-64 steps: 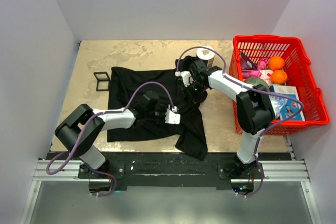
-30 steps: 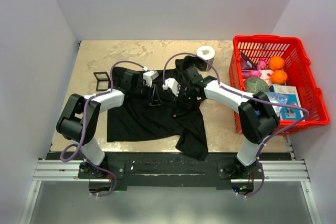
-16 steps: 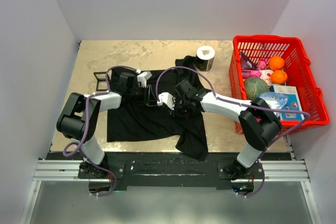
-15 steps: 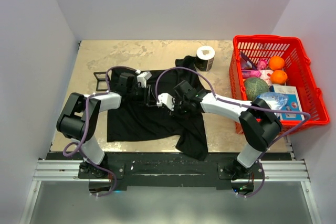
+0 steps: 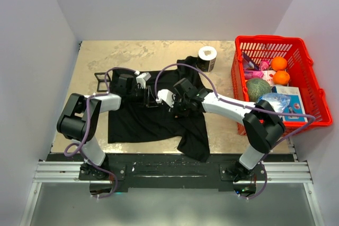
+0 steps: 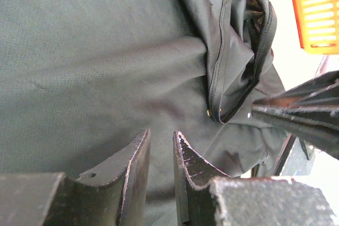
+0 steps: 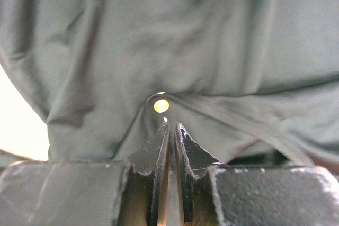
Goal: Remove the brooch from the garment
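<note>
Just under the brooch (image 7: 161, 105), mid-frame, the right gripper (image 7: 170, 125) is nearly closed, maybe on the shirt (image 7: 106, 35) only; pulling could drag it along instead.

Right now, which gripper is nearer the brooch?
The right gripper: the brooch sits just past its nearly closed fingertips. The left gripper faces plain garment, off to the side of that spot.

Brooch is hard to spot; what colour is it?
Pale gold brooch, clearest in right wrist view.
</note>
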Action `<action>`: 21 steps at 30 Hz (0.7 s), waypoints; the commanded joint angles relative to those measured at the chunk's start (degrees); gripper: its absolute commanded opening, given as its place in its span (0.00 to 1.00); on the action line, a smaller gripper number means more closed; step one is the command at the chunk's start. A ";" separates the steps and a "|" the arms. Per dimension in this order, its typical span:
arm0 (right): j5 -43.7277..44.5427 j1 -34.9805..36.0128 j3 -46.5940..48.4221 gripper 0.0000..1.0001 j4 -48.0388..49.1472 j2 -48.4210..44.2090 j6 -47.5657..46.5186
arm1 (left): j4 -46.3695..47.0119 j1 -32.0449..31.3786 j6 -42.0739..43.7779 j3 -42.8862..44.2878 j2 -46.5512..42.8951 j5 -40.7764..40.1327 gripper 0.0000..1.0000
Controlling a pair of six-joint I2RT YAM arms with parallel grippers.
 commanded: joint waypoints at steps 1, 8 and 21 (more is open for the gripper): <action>3.77 -0.22 2.69 0.11 3.80 1.24 -1.07 | 1.60 0.63 0.21 -0.42 -1.55 0.95 0.28; 6.23 -0.04 0.16 0.11 5.82 3.27 -2.13 | 1.86 0.89 0.21 -0.69 -1.64 0.86 0.28; 4.83 2.85 -2.84 0.12 3.62 0.54 0.59 | 2.83 1.15 -0.14 0.01 -0.23 0.95 0.28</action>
